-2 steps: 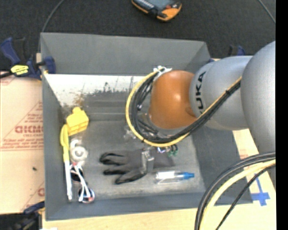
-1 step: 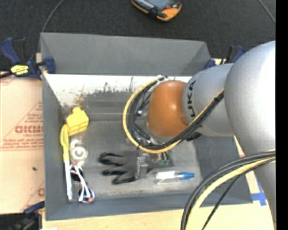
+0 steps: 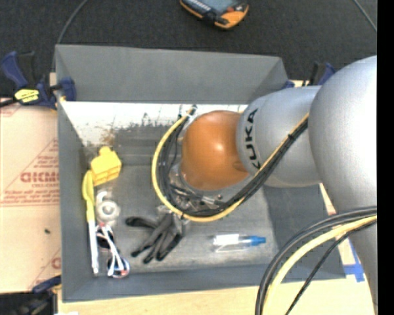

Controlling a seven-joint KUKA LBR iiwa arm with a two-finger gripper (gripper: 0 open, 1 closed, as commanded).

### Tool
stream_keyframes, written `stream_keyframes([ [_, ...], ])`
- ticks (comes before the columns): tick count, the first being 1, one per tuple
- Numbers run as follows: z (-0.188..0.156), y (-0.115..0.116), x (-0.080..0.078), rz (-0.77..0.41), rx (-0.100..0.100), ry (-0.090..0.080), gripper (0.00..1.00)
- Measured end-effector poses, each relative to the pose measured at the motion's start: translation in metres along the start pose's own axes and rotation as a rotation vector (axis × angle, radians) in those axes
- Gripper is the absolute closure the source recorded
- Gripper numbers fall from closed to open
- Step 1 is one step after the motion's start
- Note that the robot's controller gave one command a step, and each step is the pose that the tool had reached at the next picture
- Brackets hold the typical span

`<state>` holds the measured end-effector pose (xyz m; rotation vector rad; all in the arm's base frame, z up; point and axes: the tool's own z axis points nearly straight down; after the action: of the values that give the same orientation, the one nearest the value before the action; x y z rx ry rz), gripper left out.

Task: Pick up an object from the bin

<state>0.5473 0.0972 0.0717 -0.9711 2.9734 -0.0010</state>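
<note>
We see the grey arm [image 3: 328, 136] coming in from the right and covering much of the right half of the grey metal bin [image 3: 164, 77]. At its wrist sits a rounded orange cover [image 3: 207, 151], with yellow and black cables [image 3: 159, 169] looped round its left and lower edges. Below that cover the gripper [image 3: 177, 207] reaches down to the middle of the bin floor. It is mostly in shadow under the wrist, so we cannot tell whether it is open or closed. Its black fingers reach down left and towards the front wall. Along the left wall we find a small heap: a yellow blocky piece [image 3: 106, 164] at the top, a long white stick [image 3: 94, 241] running towards the front, a small white round piece [image 3: 107, 209] beside it, and a tangle of red, white and blue wire-like loops [image 3: 116, 260] at the front corner. To the right of the black fingers, well apart from them, lies a clear pen-like tube with a blue end [image 3: 240, 242].
</note>
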Motion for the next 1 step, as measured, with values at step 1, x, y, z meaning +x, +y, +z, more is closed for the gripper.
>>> stream_keyframes([
  [1,0.0,-0.0002,0.0001,0.002,0.0,0.0,1.0],
])
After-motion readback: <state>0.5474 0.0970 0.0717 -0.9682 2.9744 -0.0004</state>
